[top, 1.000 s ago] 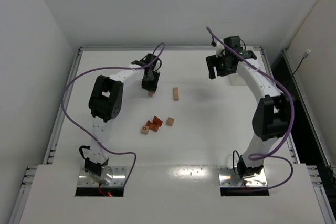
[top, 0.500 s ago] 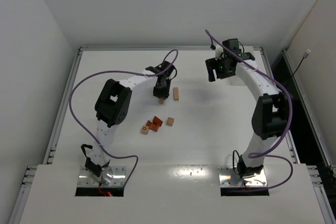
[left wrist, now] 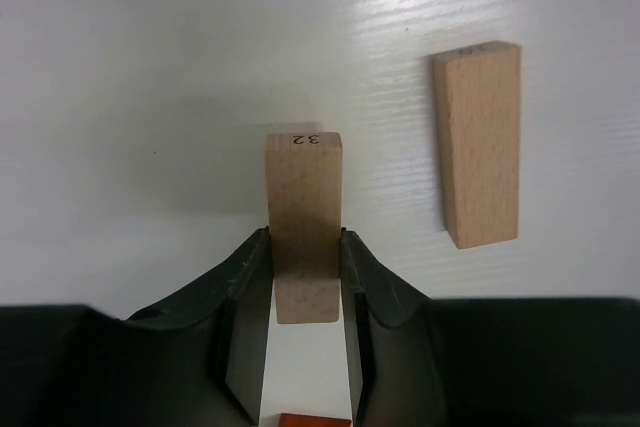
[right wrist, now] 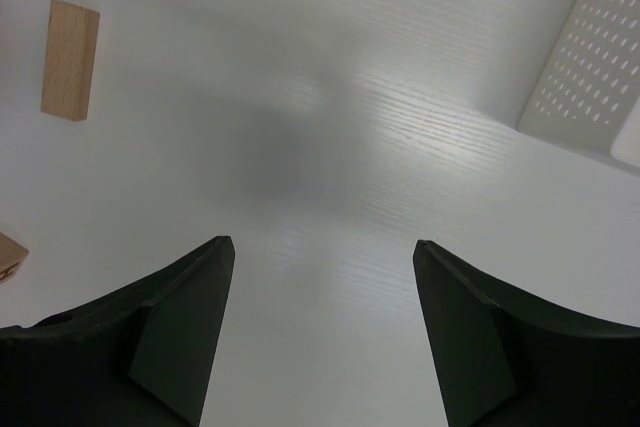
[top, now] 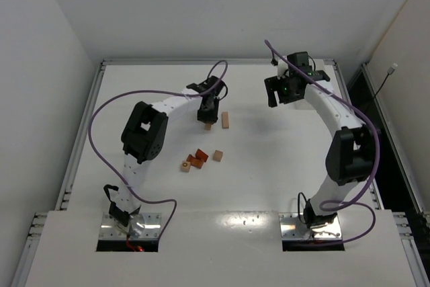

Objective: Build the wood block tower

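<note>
My left gripper (left wrist: 304,239) is shut on a pale tan wooden bar (left wrist: 303,212) marked 32, which sticks out beyond the fingertips. In the top view this gripper (top: 207,121) sits just left of a second tan bar (top: 226,119) lying flat on the table; the same bar (left wrist: 478,157) shows to the right in the left wrist view. My right gripper (top: 280,92) hovers open above bare table at the back right, with nothing between its jaws (right wrist: 323,244). The flat bar (right wrist: 70,59) also appears at the right wrist view's upper left.
Loose blocks lie nearer the arms: a tan cube (top: 218,155), reddish-orange blocks (top: 197,159) and a tan block with a ring mark (top: 185,166). An orange block edge (left wrist: 315,420) shows under the left jaws. A white perforated tray (right wrist: 590,67) sits at the right.
My left gripper has carried the tan bar to the right, up beside the flat bar. The right gripper shifted slightly.
</note>
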You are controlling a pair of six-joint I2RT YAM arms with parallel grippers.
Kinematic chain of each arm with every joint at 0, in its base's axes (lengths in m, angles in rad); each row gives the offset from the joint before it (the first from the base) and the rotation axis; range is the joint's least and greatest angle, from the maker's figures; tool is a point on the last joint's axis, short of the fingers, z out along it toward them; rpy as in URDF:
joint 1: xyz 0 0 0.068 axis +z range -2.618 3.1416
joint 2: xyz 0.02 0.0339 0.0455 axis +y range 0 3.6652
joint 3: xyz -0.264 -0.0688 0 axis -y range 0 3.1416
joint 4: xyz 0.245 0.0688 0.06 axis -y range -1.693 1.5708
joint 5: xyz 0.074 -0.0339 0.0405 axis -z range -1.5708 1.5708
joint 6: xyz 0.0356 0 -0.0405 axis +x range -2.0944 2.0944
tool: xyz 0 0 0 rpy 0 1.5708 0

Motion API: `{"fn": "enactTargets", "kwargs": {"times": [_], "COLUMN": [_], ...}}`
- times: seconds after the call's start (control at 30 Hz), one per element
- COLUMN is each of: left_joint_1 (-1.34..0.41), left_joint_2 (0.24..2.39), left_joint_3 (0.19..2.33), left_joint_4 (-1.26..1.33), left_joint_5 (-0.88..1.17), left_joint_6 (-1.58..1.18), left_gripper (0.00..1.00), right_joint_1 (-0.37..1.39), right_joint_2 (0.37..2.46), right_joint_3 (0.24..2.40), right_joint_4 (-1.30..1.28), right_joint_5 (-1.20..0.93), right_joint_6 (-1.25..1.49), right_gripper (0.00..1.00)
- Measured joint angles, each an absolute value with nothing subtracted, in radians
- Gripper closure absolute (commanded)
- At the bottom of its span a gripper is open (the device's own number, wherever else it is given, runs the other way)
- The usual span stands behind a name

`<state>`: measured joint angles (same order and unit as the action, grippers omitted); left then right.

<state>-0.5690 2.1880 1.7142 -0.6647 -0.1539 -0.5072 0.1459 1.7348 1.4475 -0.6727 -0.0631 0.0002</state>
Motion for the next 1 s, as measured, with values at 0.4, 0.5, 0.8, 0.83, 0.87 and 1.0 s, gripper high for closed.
{"fn": "enactTargets", "kwargs": {"times": [0.4, 0.5, 0.8, 0.83, 0.87, 1.0], "left_joint_1": [-0.569, -0.569, -0.569, -0.569, -0.569, -0.569], "left_joint_2": [2.207, 2.224, 2.245, 2.245, 2.245, 2.245], "left_joint_3": [1.772, 1.772, 1.772, 1.772, 1.772, 1.772], "left_joint_4": [-0.645, -0.645, -0.64, -0.641, -0.642, -0.641], "left_joint_5": [-0.089, -0.075, -0.044, -0.043, -0.041, -0.041], "left_joint_6": [-0.519, -0.526, -0.532, -0.532, -0.532, -0.528], "left_gripper": [1.0, 1.0, 0.76, 0.72, 0.71, 0.63], "right_joint_1": [0.146, 0.146, 0.146, 0.146, 0.146, 0.146], "right_joint_2": [1.723, 1.722, 1.714, 1.711, 1.708, 1.707], "right_joint_3": [1.433, 1.433, 1.431, 1.43, 1.428, 1.424], "right_joint_4": [-0.668, -0.667, -0.667, -0.666, -0.667, -0.666], "right_joint_5": [-0.063, -0.063, -0.063, -0.063, -0.063, -0.063], "right_joint_6": [0.0, 0.0, 0.0, 0.0, 0.0, 0.0], "right_gripper": [0.3, 0.3, 0.3, 0.3, 0.3, 0.3]}}
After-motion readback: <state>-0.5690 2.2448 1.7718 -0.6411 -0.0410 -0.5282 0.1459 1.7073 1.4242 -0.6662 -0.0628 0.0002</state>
